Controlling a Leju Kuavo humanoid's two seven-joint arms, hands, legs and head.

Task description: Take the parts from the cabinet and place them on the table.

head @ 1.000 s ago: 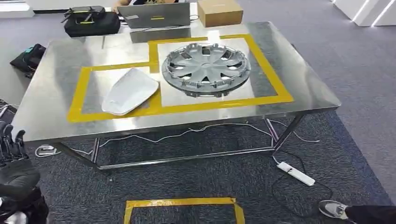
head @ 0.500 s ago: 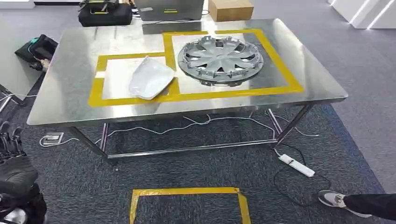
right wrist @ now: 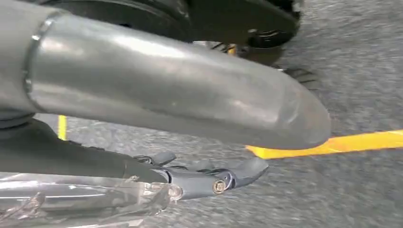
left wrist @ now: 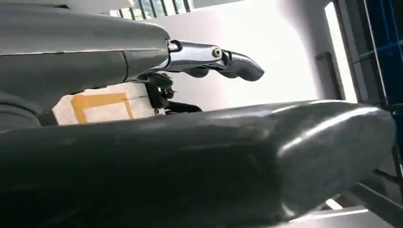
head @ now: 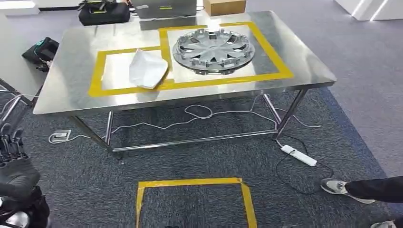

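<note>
Head view, room: grey carpet runs under a stainless steel table (head: 304,66), and a yellow tape square (head: 195,202) is marked on the floor in front of it.
Head view, parts: both are on the table. The silver multi-spoke wheel cover (head: 214,50) lies flat inside the larger yellow tape frame (head: 271,52), and the white shell-shaped plastic cover (head: 148,69) lies in the smaller frame beside it, its edge crossing the shared tape strip. The frames look like drop zones, which explains the spacing.
Head view, axis: the white cover's long axis runs away from the robot, its narrower end toward the table's far side. The wheel cover is round, so it has no long axis.
Head view, left hand: the left hand (head: 14,159) hangs low, dark fingers pointing up, nothing in it.
Head view, surroundings: white power strip (head: 298,155) and cables lie under the table; a person's grey shoe (head: 336,186) stands at the right.
Left wrist view: fingers stretched out straight, thumb apart, holding nothing.
Right wrist view: the right hand (right wrist: 199,175) reaches out over carpet and a yellow tape line, fingers extended. A clear glossy piece sits near its base; I cannot tell whether the hand holds it.
Judgement: placement looks complete for these two parts.
</note>
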